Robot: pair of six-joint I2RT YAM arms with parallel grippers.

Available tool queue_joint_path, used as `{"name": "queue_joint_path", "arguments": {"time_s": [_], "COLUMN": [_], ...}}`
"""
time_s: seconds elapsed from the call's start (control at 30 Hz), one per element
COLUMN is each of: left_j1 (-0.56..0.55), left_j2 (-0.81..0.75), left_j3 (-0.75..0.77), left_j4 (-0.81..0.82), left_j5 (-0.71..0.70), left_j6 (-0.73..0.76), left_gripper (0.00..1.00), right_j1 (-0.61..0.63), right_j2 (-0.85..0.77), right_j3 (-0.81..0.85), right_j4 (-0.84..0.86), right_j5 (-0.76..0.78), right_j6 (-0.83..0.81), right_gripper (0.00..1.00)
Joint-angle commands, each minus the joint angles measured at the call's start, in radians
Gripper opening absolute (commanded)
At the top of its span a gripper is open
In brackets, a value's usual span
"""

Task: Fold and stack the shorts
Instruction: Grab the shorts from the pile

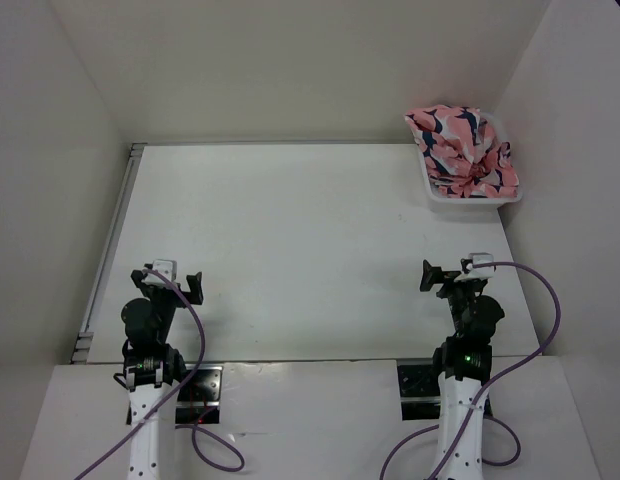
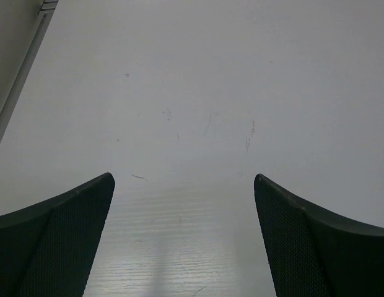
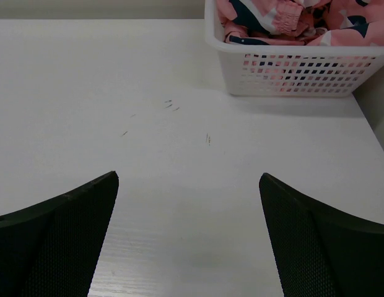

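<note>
The salmon-pink shorts (image 1: 460, 148) with navy-and-white shark shapes lie bunched in the white mesh basket (image 1: 470, 198) at the table's far right corner. In the right wrist view the shorts (image 3: 285, 18) spill over the basket (image 3: 291, 74) at the top right. My left gripper (image 1: 170, 278) hovers open over the near left of the table, far from the shorts. My right gripper (image 1: 450, 272) is open at the near right, well short of the basket. Nothing sits between the left gripper's (image 2: 184, 179) black fingers (image 2: 62, 241) or the right gripper's (image 3: 189, 176) fingers (image 3: 322, 241).
The white table (image 1: 290, 250) is boxed in by white walls on the left, back and right. A metal rail (image 1: 110, 240) runs along its left edge. Both arm bases (image 1: 200, 385) sit at the near edge, with purple cables trailing.
</note>
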Motion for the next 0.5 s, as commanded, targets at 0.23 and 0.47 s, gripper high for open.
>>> {"name": "queue_joint_path", "arguments": {"time_s": [0.23,0.47], "left_j1": [-0.004,-0.004], "left_j2": [-0.020,-0.020], "left_j3": [-0.014,0.042], "left_j4": [0.068,0.213], "left_j5": [-0.134,-0.086], "left_j6": [0.004,0.004], "left_gripper": [1.00,1.00], "right_j1": [-0.005,0.008], "right_j2": [-0.019,-0.019], "right_j3": [-0.037,0.025], "right_j4": [0.028,-0.259], "right_j5": [-0.051,-0.918], "right_j6": [-0.012,-1.590], "right_gripper": [0.99,1.00]}}
